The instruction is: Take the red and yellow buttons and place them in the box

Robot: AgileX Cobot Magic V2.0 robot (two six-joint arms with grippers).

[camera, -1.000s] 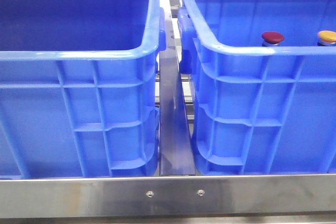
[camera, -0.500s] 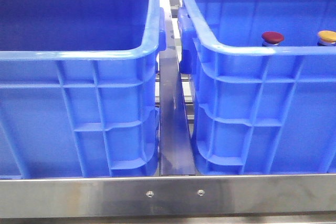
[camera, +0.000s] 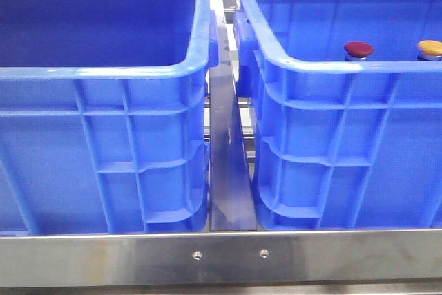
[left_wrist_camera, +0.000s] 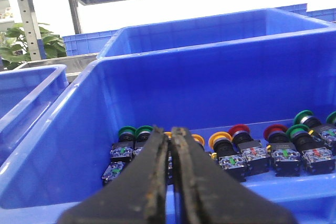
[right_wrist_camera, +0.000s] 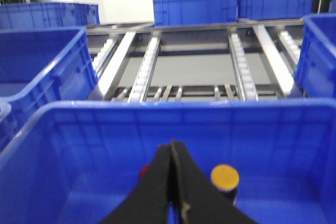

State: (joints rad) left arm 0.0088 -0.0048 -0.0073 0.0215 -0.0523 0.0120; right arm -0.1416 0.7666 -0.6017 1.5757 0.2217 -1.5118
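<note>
Two look-alike blue crates stand side by side in the front view, and I cannot tell which one is the box. Over the right crate's rim [camera: 331,65] show a dark red button [camera: 358,49] and a yellow button [camera: 429,48]. The left crate [camera: 103,72] hides its floor. My right gripper [right_wrist_camera: 172,144] is shut and empty above a crate, with the yellow button [right_wrist_camera: 224,177] beside it and the red button [right_wrist_camera: 143,171] half hidden behind a finger. Shut and empty too, my left gripper [left_wrist_camera: 171,129] hangs over a crate wall [left_wrist_camera: 157,77].
The crate under my left gripper holds a row of several push buttons: green [left_wrist_camera: 127,131], yellow [left_wrist_camera: 220,139] and red [left_wrist_camera: 239,129]. A steel rail [camera: 228,170] runs between the crates. Roller conveyor tracks [right_wrist_camera: 147,66] and more blue crates [right_wrist_camera: 194,6] lie beyond.
</note>
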